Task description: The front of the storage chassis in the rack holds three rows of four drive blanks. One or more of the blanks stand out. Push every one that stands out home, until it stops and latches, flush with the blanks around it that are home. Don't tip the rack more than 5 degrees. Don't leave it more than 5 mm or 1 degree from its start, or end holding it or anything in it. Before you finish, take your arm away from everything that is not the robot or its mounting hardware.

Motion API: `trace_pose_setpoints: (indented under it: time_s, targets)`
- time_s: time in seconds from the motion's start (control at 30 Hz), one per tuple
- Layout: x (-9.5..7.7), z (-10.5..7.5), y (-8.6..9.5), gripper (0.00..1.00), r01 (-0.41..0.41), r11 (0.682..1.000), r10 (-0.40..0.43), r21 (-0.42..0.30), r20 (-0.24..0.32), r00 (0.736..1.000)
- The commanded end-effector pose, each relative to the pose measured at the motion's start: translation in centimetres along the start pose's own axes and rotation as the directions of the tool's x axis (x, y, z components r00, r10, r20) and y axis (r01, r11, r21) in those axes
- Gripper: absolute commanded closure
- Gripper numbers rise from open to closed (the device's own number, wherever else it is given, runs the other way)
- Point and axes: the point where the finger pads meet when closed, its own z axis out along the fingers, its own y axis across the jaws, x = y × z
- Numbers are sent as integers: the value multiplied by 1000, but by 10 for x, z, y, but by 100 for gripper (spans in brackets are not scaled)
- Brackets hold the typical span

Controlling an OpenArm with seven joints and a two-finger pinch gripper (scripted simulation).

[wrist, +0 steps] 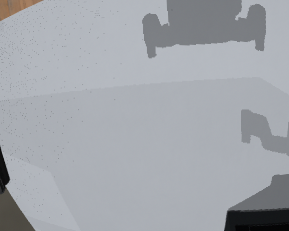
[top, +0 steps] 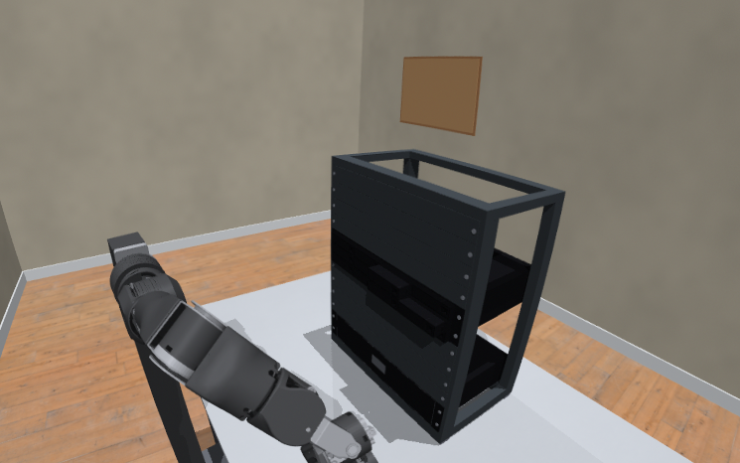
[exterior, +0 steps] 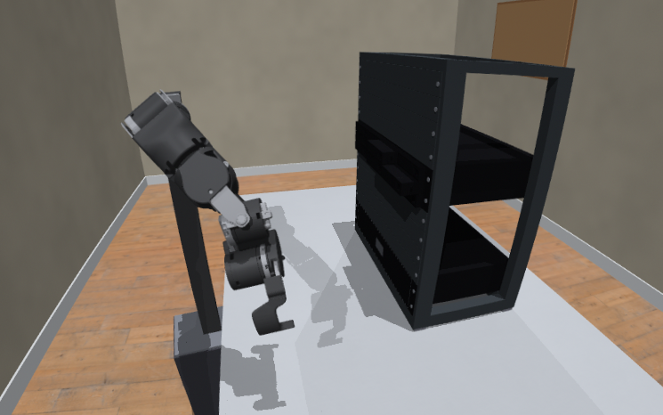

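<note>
The rack (top: 473, 322) (exterior: 437, 247) stands upright on the table. The storage chassis (top: 453, 332) (exterior: 424, 198) is the black unit at mid-height. Two dark blocks of blanks stand out from its front: a higher blank (top: 388, 279) (exterior: 382, 150) further from the cameras, and a lower blank (top: 427, 318) (exterior: 400, 179) nearer the right end. The other blanks are too dark to tell apart. My gripper (exterior: 287, 288) is open and empty, well in front of the rack and lower than the chassis, touching nothing. One finger shows in the exterior view; the other is hidden. The top view cuts off the fingers.
Plain panels (top: 401, 224) (exterior: 395, 97) cover the rack front above and below the chassis. A black unit (top: 392, 368) (exterior: 390, 257) with a small grey label sits at the rack's bottom. The wrist view shows the white table (wrist: 140, 149), arm shadows and a dark rack corner (wrist: 260, 215).
</note>
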Motion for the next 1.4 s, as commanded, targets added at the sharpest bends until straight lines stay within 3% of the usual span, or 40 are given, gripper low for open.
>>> trace_pose_setpoints:
  time_s: [0.0, 1.37]
  targets:
    - [-1, -1, -1, 0, 0, 1000, 0, 3, 3, 1000]
    - [-3, 2, 2, 0, 6, 1000, -6, -5, 10, 1000]
